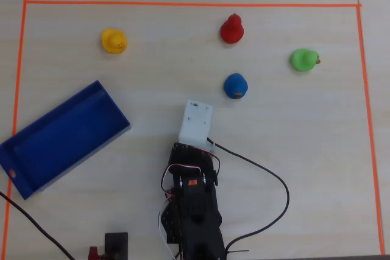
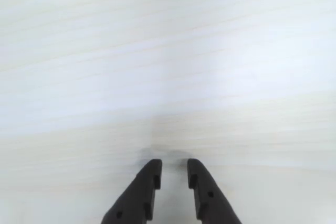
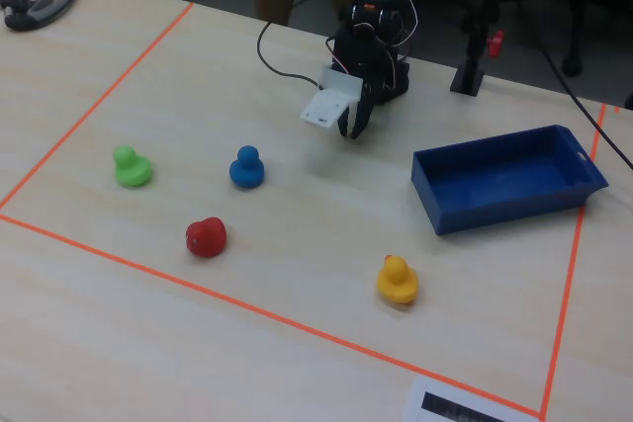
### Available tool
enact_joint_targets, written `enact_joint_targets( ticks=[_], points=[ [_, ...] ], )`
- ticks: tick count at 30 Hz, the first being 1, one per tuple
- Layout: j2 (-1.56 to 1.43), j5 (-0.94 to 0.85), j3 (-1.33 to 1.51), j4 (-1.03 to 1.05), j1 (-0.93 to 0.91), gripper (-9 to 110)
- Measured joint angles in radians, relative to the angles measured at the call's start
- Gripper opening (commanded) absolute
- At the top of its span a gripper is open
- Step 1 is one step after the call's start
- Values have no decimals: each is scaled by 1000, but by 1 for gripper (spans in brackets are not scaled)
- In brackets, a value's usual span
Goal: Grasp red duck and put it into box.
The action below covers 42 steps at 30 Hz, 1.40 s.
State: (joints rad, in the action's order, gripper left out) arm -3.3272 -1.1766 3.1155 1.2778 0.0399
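Red duck (image 1: 231, 29) sits on the table (image 1: 292, 150) near the blue duck (image 1: 235, 85), well apart from the blue box (image 1: 36, 168). Black jaws (image 2: 174, 169) hang slightly parted over bare wood, holding nothing.

Yellow duck (image 1: 113, 41), blue duck (image 1: 235, 85), green duck (image 1: 303, 59), well apart inside orange tape border (image 1: 183, 4).

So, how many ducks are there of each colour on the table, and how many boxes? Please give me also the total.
Red duck: 1
Blue duck: 1
Yellow duck: 1
Green duck: 1
Blue box: 1
Total: 5 things, 4 ducks and 1 box, the ducks inside the orange tape line, the box lying across it.
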Motion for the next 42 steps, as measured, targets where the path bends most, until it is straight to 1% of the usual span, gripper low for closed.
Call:
enact_joint_targets(
  ticks=[3,7,9,13,16,20,26,33,39,42],
  points=[
    [11,11,0,-91,-2,10],
    [114,-43,-64,-287,-92,15],
    [207,-80,-186,-393,-153,16],
    [492,-115,-505,-571,-267,21],
    [690,-130,-695,-621,-301,30],
    [887,-153,-876,-660,-296,34],
    [1166,-195,-1054,-776,-299,36],
    [1565,-249,-1187,-986,-298,36],
    [1884,-273,-1411,-1068,-305,36],
    [1996,-301,-1473,-1114,-330,36]
  ],
)
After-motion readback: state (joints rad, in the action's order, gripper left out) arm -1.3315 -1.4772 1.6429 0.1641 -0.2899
